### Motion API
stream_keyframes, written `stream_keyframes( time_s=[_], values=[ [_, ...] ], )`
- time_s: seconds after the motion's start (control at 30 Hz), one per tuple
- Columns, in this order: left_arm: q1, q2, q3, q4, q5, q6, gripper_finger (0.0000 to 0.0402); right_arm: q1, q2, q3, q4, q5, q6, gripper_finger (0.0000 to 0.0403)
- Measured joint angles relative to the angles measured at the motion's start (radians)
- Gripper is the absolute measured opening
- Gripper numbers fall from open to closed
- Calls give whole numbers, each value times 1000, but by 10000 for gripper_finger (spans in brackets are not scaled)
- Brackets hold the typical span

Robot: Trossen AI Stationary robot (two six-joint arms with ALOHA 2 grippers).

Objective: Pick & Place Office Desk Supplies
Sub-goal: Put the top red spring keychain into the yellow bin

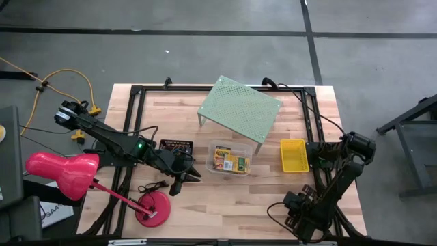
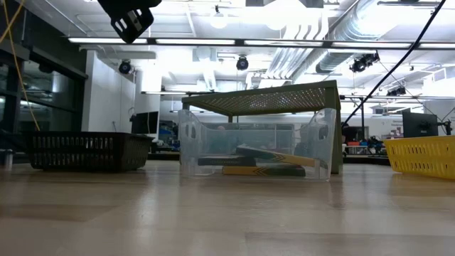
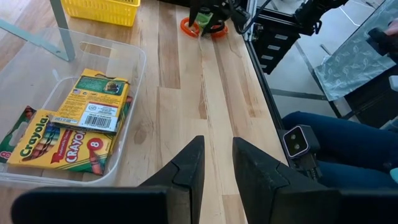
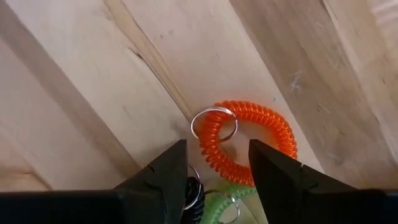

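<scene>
Orange coil ring (image 4: 249, 142), right-wrist view only

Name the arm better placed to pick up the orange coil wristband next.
Right. The right gripper hangs directly over the orange spiral plastic wristband with its metal key ring, jaws open. The left gripper sits across the wooden table, beside the clear plastic tub.

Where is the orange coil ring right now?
The orange coil ring lies on the table's front-right part, directly under the open right gripper, touching a green coil and a black one.
</scene>
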Motion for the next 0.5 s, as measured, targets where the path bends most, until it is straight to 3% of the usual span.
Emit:
stream_keyframes(
  time_s=[0.33, 0.5],
  values=[
    [0, 0, 0, 0, 0, 0, 78, 0, 8, 1, 4, -8, 24, 158],
    [0, 0, 0, 0, 0, 0, 78, 0, 8, 1, 7, -8, 24, 122]
  ],
)
